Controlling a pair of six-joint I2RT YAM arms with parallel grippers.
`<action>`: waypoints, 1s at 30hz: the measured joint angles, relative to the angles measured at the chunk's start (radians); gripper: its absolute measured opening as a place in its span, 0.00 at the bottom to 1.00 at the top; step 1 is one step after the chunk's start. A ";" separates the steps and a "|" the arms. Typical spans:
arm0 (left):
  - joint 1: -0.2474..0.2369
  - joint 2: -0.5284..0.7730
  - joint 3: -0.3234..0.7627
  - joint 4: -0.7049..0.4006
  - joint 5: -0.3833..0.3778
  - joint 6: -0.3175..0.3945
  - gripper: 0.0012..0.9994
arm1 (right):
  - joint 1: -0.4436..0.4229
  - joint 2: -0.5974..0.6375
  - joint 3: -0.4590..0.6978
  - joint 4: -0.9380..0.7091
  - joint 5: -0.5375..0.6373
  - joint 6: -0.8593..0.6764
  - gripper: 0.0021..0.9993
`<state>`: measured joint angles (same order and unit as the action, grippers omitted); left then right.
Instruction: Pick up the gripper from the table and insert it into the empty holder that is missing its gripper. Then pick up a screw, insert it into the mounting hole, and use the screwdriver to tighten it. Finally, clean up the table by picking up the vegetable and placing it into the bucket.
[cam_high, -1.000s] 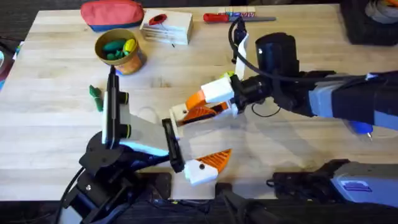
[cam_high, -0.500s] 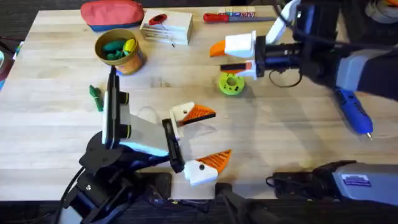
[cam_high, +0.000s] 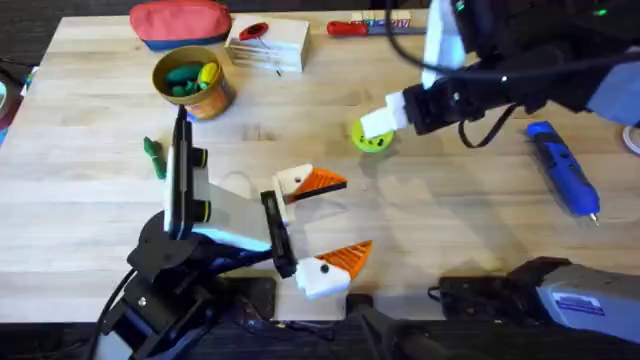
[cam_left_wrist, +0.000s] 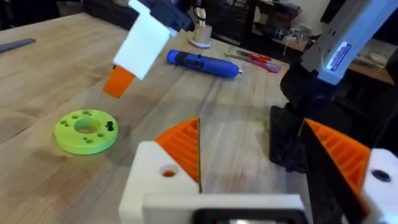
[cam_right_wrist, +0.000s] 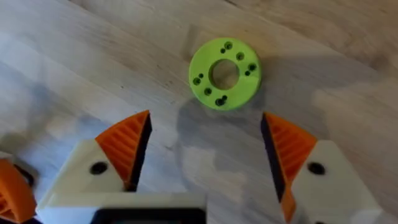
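My left gripper (cam_high: 330, 222) (cam_left_wrist: 261, 155) stands open near the table's front. Its far finger is the white holder (cam_high: 290, 180) (cam_left_wrist: 152, 180), and the orange ribbed gripper (cam_high: 323, 182) (cam_left_wrist: 186, 146) sits in it. My right gripper (cam_high: 378, 125) (cam_right_wrist: 205, 149) hangs open and empty just above a yellow-green disc (cam_high: 372, 139) (cam_right_wrist: 225, 73) (cam_left_wrist: 86, 130). The blue screwdriver (cam_high: 562, 168) (cam_left_wrist: 202, 63) lies at the right. The dark-green vegetable (cam_high: 152, 155) lies at the left, in front of the yellow bucket (cam_high: 190, 84). The screw is too small to tell.
A red pouch (cam_high: 180, 22), a white box (cam_high: 268, 45) and a red-handled file (cam_high: 350, 28) line the far edge. The bucket holds green and yellow toys. My right arm's base (cam_high: 540, 290) sits at the front right. Bare wood lies between the disc and the blue screwdriver.
My right gripper left the left gripper's far finger, where the orange tip stayed. It swung up to the back right, then came down over the green disc. The left arm has not moved.
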<state>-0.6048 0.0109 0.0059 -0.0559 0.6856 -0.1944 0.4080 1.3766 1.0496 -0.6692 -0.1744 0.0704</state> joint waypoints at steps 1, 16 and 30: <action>0.000 0.000 0.000 0.000 0.000 0.000 0.99 | 0.021 0.004 0.000 -0.006 0.035 -0.018 0.99; 0.000 0.000 0.000 0.000 0.000 0.000 0.99 | 0.087 0.157 0.000 0.043 0.175 -0.083 0.58; 0.000 0.000 0.000 0.000 0.000 0.000 0.99 | 0.118 0.231 0.000 0.072 0.186 -0.087 0.45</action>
<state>-0.6048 0.0109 0.0059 -0.0559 0.6853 -0.1944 0.5255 1.6077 1.0496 -0.5968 0.0116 -0.0166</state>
